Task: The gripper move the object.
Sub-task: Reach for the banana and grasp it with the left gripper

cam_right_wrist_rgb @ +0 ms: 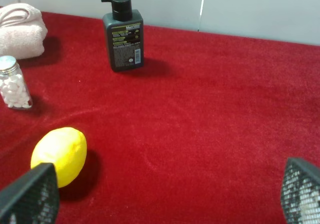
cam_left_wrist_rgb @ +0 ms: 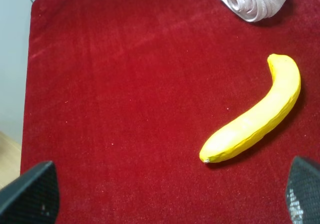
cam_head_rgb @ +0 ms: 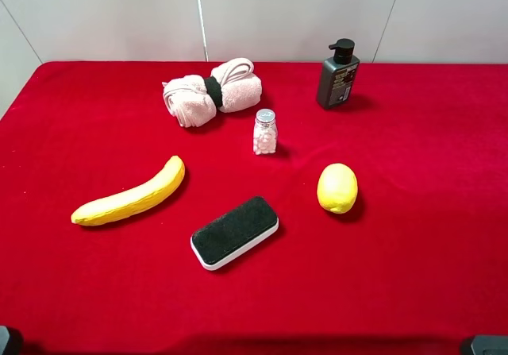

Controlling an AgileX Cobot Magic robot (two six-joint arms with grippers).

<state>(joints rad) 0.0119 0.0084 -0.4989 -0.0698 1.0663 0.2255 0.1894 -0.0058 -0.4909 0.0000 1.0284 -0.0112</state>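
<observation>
The long curved yellow banana lies flat on the red cloth at the left of the table. It also shows in the left wrist view. My left gripper is open and empty, hanging back from the banana near the table's front left. Its dark fingertips sit at the frame's lower corners. My right gripper is open and empty near the front right, with a lemon beside one fingertip. In the high view only dark corners of the arms show at the bottom edge.
A black-and-white eraser lies right of the banana. A round yellow lemon, a small pill jar, a rolled pink towel and a dark pump bottle stand farther back. The red cloth covers the table.
</observation>
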